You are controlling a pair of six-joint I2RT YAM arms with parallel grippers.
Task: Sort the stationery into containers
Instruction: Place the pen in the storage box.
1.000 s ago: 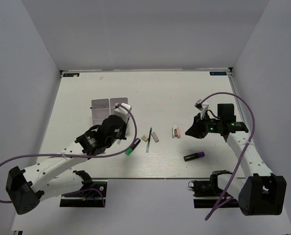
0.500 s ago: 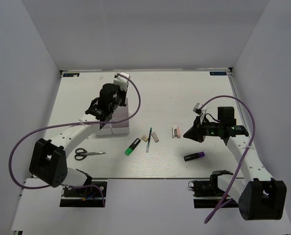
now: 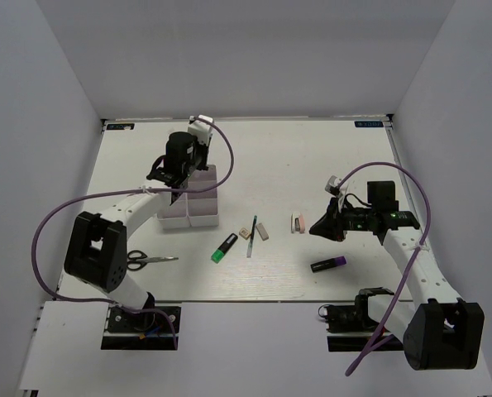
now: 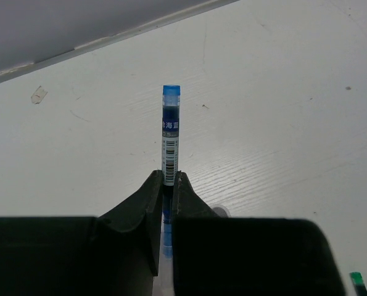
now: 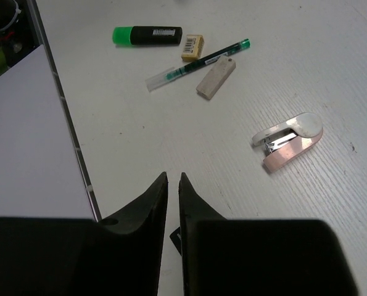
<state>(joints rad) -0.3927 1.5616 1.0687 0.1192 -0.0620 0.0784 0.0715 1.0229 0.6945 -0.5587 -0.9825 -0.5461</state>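
The blue pen's [image 4: 170, 139] lower end is hidden between the left hand's [image 4: 165, 180] fingers.

Beyond the left claw [image 4: 166, 180], the white counter [image 4: 276, 92] (faintly wood-grained) meets a plain pale grey wall [image 4: 78, 18] under even light.

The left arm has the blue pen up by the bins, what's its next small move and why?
Probably ease the left end effector down over a bin of the containers: it is shut on the blue pen, by their far edge.
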